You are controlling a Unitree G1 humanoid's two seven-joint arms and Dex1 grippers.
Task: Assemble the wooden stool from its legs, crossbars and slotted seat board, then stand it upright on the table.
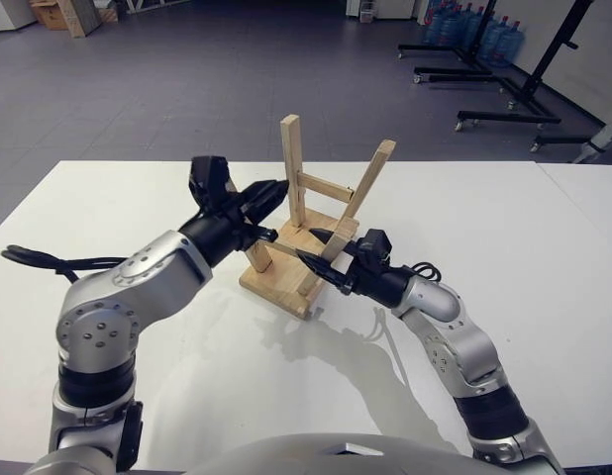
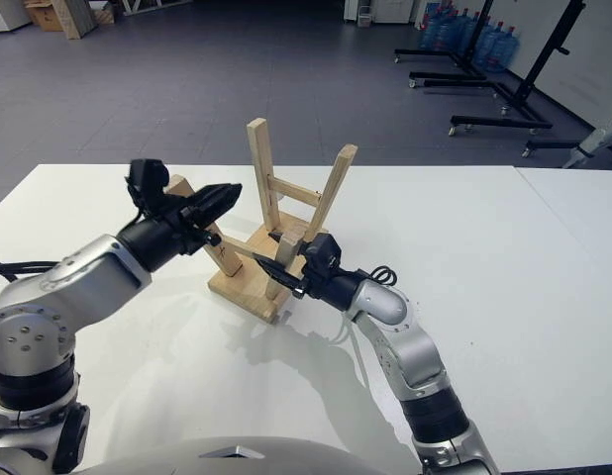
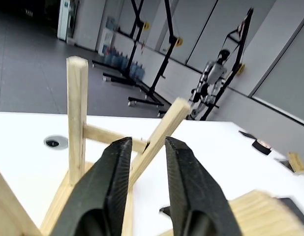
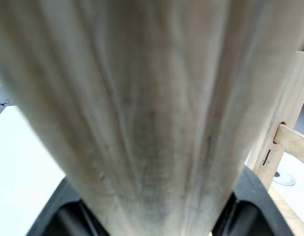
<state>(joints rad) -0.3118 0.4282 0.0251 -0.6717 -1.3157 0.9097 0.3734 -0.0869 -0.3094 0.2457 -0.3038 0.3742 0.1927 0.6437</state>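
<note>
No text, label, number or sign can be read here except a handwritten black stroke, like a "1" or "I", on a leg -- any print is too small or blurred to make out.

I count four legs (image 1: 292, 163) on one seat board (image 1: 276, 290). Two crossbars (image 1: 323, 187) join them, as far as I can make out. One table (image 1: 544, 257) lies under it all.
</note>
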